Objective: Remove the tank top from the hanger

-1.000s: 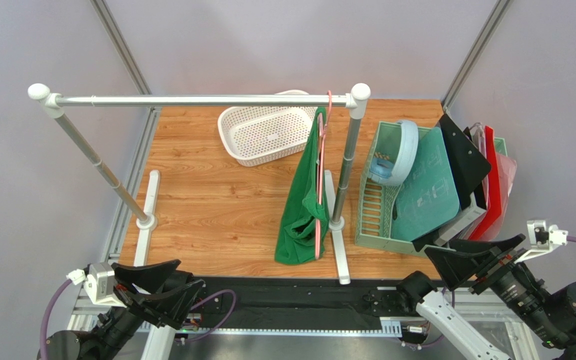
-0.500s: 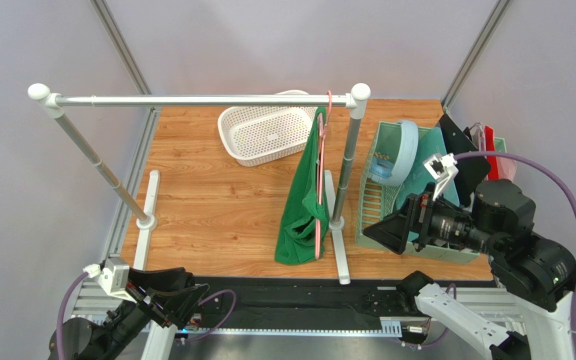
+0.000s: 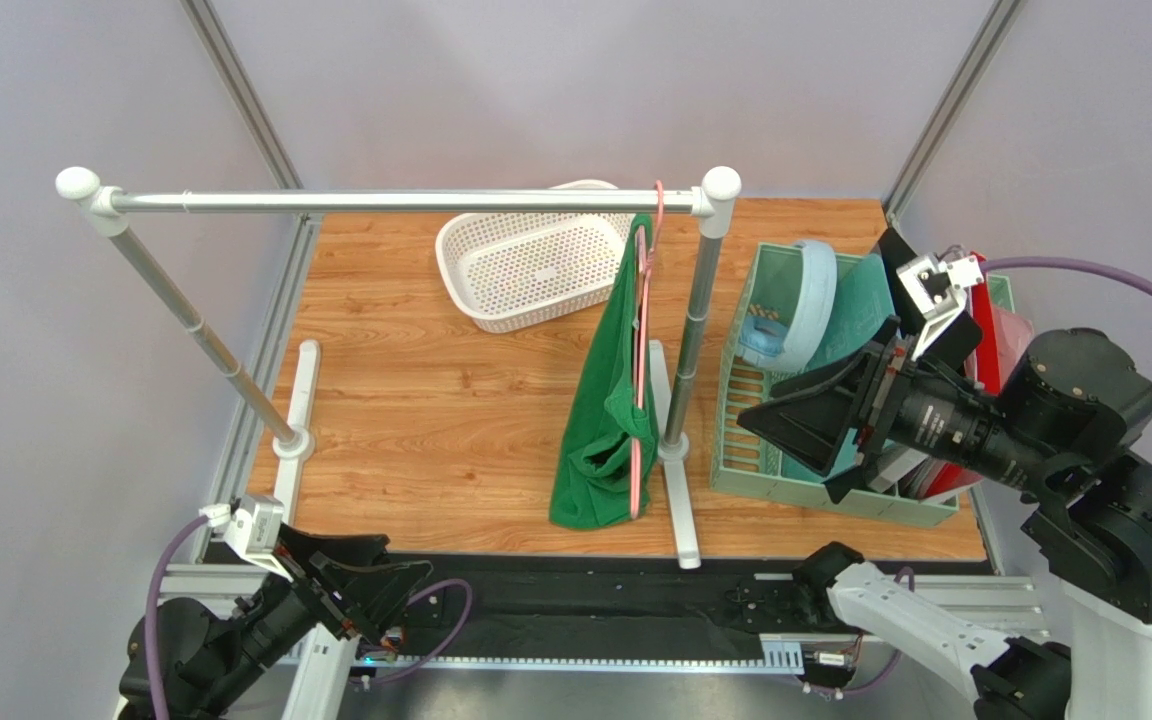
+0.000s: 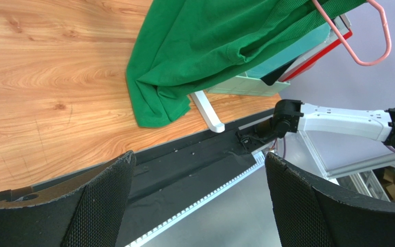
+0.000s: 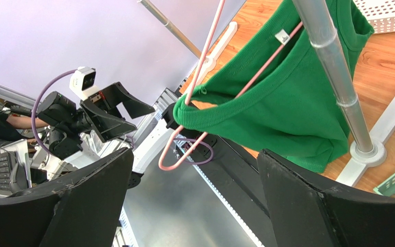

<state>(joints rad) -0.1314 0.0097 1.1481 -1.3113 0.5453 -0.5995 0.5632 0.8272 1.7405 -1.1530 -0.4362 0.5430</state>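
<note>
The bright green tank top point(image 3: 597, 405) hangs on the pink hanger point(image 3: 638, 375), whose hook sits over the silver rail beside the right post. Its hem bunches on the table. My left gripper point(image 3: 349, 578) is open and empty, low at the near left edge, well short of the garment. In the left wrist view the tank top point(image 4: 210, 46) and a hanger end point(image 4: 362, 41) lie far beyond the gripper point(image 4: 199, 157). My right gripper point(image 3: 800, 420) is open and empty, raised over the rack, right of the tank top. The right wrist view shows the tank top point(image 5: 287, 98) and hanger point(image 5: 205, 51) ahead of the gripper point(image 5: 194, 154).
The silver rail point(image 3: 387, 200) spans two posts; the right post point(image 3: 692, 330) stands between my right gripper and the tank top. A white basket point(image 3: 530, 267) sits at the back. A teal rack point(image 3: 755, 435) with boards and folders stands on the right.
My right arm has risen from the near right corner and swung left over the rack, facing the tank top. My left arm has sunk slightly lower. The tank top and hanger have not moved.
</note>
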